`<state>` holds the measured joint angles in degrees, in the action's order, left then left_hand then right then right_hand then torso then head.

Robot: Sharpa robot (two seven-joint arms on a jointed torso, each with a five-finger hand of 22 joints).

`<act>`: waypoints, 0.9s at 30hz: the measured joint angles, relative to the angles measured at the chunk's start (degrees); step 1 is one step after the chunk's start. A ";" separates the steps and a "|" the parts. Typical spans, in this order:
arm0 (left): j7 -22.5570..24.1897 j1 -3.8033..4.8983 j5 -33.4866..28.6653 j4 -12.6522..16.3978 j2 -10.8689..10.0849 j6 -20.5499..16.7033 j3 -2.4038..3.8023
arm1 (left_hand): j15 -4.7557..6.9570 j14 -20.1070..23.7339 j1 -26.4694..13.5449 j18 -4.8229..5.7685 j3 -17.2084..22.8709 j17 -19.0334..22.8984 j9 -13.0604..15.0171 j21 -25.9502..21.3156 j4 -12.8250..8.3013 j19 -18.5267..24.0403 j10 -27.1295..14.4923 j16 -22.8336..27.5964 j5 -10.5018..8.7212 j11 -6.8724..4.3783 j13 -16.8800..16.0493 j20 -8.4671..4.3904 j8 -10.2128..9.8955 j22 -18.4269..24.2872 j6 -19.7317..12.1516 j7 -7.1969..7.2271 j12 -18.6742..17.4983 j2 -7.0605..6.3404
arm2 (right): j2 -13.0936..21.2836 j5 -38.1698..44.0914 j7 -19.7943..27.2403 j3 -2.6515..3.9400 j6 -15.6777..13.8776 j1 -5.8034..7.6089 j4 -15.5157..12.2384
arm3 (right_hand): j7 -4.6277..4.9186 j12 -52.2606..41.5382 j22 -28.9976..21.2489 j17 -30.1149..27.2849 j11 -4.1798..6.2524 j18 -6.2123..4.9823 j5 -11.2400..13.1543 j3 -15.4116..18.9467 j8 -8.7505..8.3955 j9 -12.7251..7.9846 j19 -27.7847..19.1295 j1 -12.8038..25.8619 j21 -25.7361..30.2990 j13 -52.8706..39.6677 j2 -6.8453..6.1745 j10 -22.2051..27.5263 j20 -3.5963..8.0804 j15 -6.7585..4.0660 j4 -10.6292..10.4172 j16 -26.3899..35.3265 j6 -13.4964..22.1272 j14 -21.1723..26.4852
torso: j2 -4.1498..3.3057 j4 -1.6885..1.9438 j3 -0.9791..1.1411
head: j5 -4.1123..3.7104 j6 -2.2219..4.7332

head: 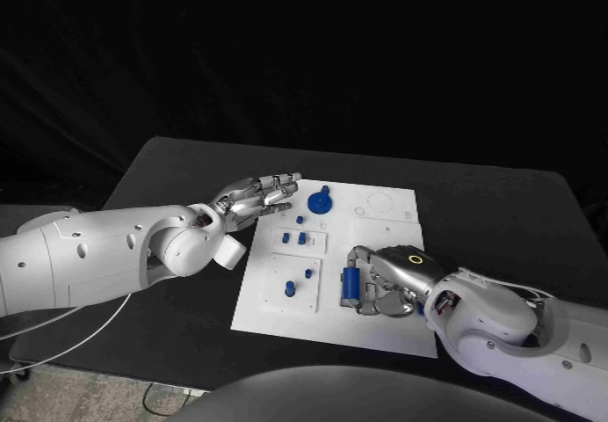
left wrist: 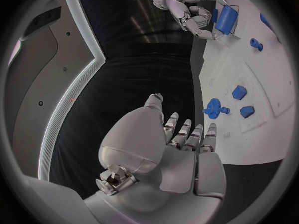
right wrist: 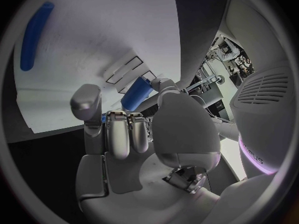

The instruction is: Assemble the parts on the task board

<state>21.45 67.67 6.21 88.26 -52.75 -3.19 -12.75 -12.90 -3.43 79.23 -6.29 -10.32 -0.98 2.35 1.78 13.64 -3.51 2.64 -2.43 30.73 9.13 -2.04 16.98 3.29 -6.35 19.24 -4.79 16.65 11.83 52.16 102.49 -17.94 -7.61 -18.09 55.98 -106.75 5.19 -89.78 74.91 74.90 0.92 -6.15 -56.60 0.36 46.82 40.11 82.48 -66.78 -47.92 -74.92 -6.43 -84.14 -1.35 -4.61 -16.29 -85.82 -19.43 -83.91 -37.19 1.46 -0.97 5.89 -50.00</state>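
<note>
The left hand [head: 257, 197] hovers at the far left edge of the white task board [head: 380, 330], its fingers stretched out and close together over the board's rim, holding nothing; the left wrist view shows the same hand [left wrist: 177, 149] flat and empty above the black table [head: 507, 211]. On the board just beside those fingertips lies a blue gear [head: 321, 203]. Nearer the robot from the gear, two small blue blocks [head: 295, 237] sit within a shallow raised rectangle of the board. Nearer still, a second raised plate [head: 272, 294] carries two small blue pegs [head: 299, 281]. To the right of that plate, a blue cylinder [head: 350, 285] lies on the board, and the right hand [head: 390, 280] is curled around it, fingers on its near and far sides. In the right wrist view, the fingers [right wrist: 118, 134] bend in against the cylinder [right wrist: 136, 94], thumb opposite, gripping it.
</note>
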 measured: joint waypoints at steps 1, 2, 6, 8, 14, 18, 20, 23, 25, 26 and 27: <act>-0.02 0.00 0.00 -0.01 -0.01 0.01 0.00 | 0.00 0.00 0.00 0.00 0.00 0.00 0.00 0.00 0.00 0.00 0.00 0.00 0.00 0.00 0.00 0.00 0.00 0.00 0.00 0.00 0.00 0.00 | 0.08 -0.07 0.03 0.00 -0.15 0.00 -0.07 | 0.01 0.00 0.00 0.00 0.00 0.00 -0.45 -0.10 0.00 -0.12 0.00 0.38 0.00 0.00 0.15 0.00 0.00 0.00 0.10 0.00 -0.01 0.00 | 0.00 0.00 0.00 | 0.01 0.00; -0.04 0.00 0.00 -0.02 -0.01 0.02 0.00 | 0.00 0.00 0.00 0.00 0.00 0.00 0.00 0.00 0.00 0.00 0.00 0.00 0.00 0.00 0.00 0.00 0.00 0.00 0.00 0.00 0.00 0.00 | 0.19 -0.14 0.06 0.00 -0.34 0.00 -0.17 | 0.02 0.00 0.00 0.00 0.00 0.00 -0.79 -0.25 0.00 -0.43 0.00 0.78 0.00 0.00 0.10 0.00 0.00 0.00 0.25 0.00 -0.02 0.00 | 0.00 0.00 0.00 | 0.01 0.00; -0.14 -0.01 0.00 -0.05 -0.05 0.06 0.00 | 0.00 0.00 0.00 0.00 0.00 0.00 0.00 0.00 0.00 0.00 0.19 0.00 0.00 0.19 -0.06 0.00 0.00 0.00 0.00 0.00 0.00 0.00 | 0.58 -0.35 0.08 0.00 -0.94 -0.02 -0.48 | 0.07 0.00 0.00 0.00 0.00 0.00 -1.23 -0.44 0.00 -1.27 0.00 2.09 0.00 0.00 0.51 0.00 0.00 0.00 0.43 0.00 -0.07 0.00 | 0.00 0.00 0.00 | 0.03 0.00; -0.19 -0.01 0.00 -0.06 -0.07 0.07 0.00 | 0.00 0.00 0.00 0.00 0.00 0.01 0.00 0.00 0.00 0.00 0.21 0.00 0.00 0.21 -0.06 0.00 0.00 0.00 0.00 0.00 0.00 0.00 | 0.77 -0.44 0.08 0.00 -1.14 -0.03 -0.61 | 0.07 0.00 0.00 0.00 0.00 0.00 -1.32 -0.57 -0.01 -1.72 0.00 2.77 0.00 0.00 0.58 0.00 0.00 0.00 0.56 0.00 -0.07 0.00 | 0.00 -0.01 0.00 | 0.04 0.00; -0.31 -0.01 0.00 -0.09 -0.09 0.12 0.00 | 0.00 0.00 0.00 0.01 0.00 0.01 0.00 0.00 0.00 0.00 0.21 0.00 0.00 0.21 -0.06 0.00 0.00 0.00 0.00 0.00 0.00 0.00 | 1.36 -0.61 -0.06 0.00 -1.49 -0.28 -1.34 | 0.07 0.00 -0.01 0.03 0.00 0.00 -2.10 -0.99 -0.01 -2.43 0.00 3.54 0.00 0.01 0.60 0.00 0.00 0.00 0.93 0.00 -0.07 0.00 | 0.01 -0.01 0.00 | 0.05 0.00; -0.39 -0.02 0.00 -0.14 -0.08 0.16 0.00 | 0.00 0.00 0.00 0.01 0.00 0.01 0.00 0.00 0.00 0.00 0.21 0.00 0.00 0.21 -0.06 0.00 0.00 0.01 0.00 0.00 0.00 0.00 | 1.65 -0.67 -0.27 0.00 -1.38 -0.52 -1.74 | 0.07 0.00 -0.01 0.05 0.00 0.00 -2.10 -1.20 -0.01 -2.43 0.00 3.54 0.00 0.01 0.60 0.00 0.00 0.00 1.01 0.00 -0.06 0.00 | 0.03 -0.01 -0.02 | -0.07 0.00; -0.42 -0.02 0.00 -0.16 -0.06 0.18 0.00 | 0.00 0.00 0.00 0.00 0.00 -0.05 0.00 0.00 0.00 0.00 0.01 0.00 0.00 0.41 -0.06 0.00 0.00 0.01 0.00 0.00 0.23 0.00 | 1.76 -0.69 -0.44 0.00 -1.25 -0.61 -1.89 | 0.07 0.00 -0.01 0.05 0.00 0.00 -2.10 -1.34 -0.01 -2.59 0.00 3.54 0.00 0.01 0.60 0.00 0.00 0.00 1.05 0.00 -0.07 0.00 | 0.03 -0.01 -0.02 | -0.12 0.00; -0.49 -0.02 0.00 -0.20 -0.04 0.21 0.00 | 0.00 0.00 0.00 0.00 0.00 -0.05 0.00 0.00 0.00 0.00 0.00 0.00 0.00 0.42 -0.06 0.00 0.00 0.01 0.00 0.00 0.23 0.00 | 1.89 -0.72 -0.73 0.00 -0.87 -0.77 -2.08 | -0.04 0.00 -0.01 0.04 0.01 0.00 -2.10 -1.60 -0.01 -3.21 0.00 4.15 0.00 0.01 0.45 0.00 0.00 0.00 0.94 0.00 0.04 0.00 | 0.03 0.00 -0.02 | -0.15 0.00; -0.52 -0.03 0.00 -0.22 -0.04 0.24 0.00 | 0.00 0.00 0.00 0.00 0.00 -0.05 0.00 0.00 0.00 0.00 0.00 0.00 0.00 0.42 -0.06 0.00 0.00 0.01 0.00 0.00 0.23 0.00 | 1.91 -0.73 -0.93 0.00 -0.63 -0.84 -2.20 | -0.13 0.00 -0.01 0.04 0.01 0.00 -2.10 -1.75 -0.01 -3.37 0.00 4.30 0.22 0.01 0.44 0.00 0.00 0.00 0.92 0.00 0.14 0.00 | 0.03 0.01 -0.02 | -0.17 0.00; -0.54 -0.03 0.00 -0.23 -0.03 0.26 0.00 | 0.00 0.00 0.00 0.00 0.00 -0.05 0.00 0.00 0.00 0.00 0.00 0.00 0.00 0.42 -0.06 0.00 0.00 0.01 0.00 0.00 0.23 0.00 | 1.91 -0.74 -1.05 0.00 -0.45 -0.87 -2.28 | -0.14 0.00 -0.01 0.04 0.01 0.00 -2.10 -1.76 -0.01 -3.61 0.00 4.52 0.22 0.01 0.38 0.00 0.00 0.00 0.92 0.00 0.14 0.00 | 0.03 0.01 -0.02 | -0.17 0.00; -0.57 -0.04 0.00 -0.23 -0.03 0.28 0.00 | 0.00 0.00 0.00 0.00 0.00 -0.05 0.00 0.00 0.00 0.00 0.00 0.00 0.00 0.42 -0.06 0.00 0.00 0.01 0.00 0.00 0.23 0.00 | 1.90 -0.75 -1.13 0.00 -0.32 -0.90 -2.33 | -0.13 0.00 -0.01 0.04 0.01 0.00 -2.10 -1.80 -0.01 -3.70 0.00 4.56 0.22 0.01 0.40 0.00 0.00 0.00 0.94 0.00 0.14 0.00 | 0.03 0.01 -0.02 | -0.18 0.00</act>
<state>20.88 67.63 6.21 88.03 -52.78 -2.92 -12.75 -12.90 -3.43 79.23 -6.29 -10.32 -1.03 2.35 1.78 13.64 -3.51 2.64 -2.43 30.73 9.55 -2.10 16.98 3.29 -6.34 19.24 -4.79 16.88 11.83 54.07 101.74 -19.08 -7.61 -18.42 55.08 -109.09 5.05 -89.78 74.90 74.94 0.92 -6.15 -58.70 -1.44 46.81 36.40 82.48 -62.22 -47.69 -74.91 -6.03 -84.14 -1.35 -4.61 -15.35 -85.82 -19.30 -83.92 -37.16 1.46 -0.98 5.72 -50.00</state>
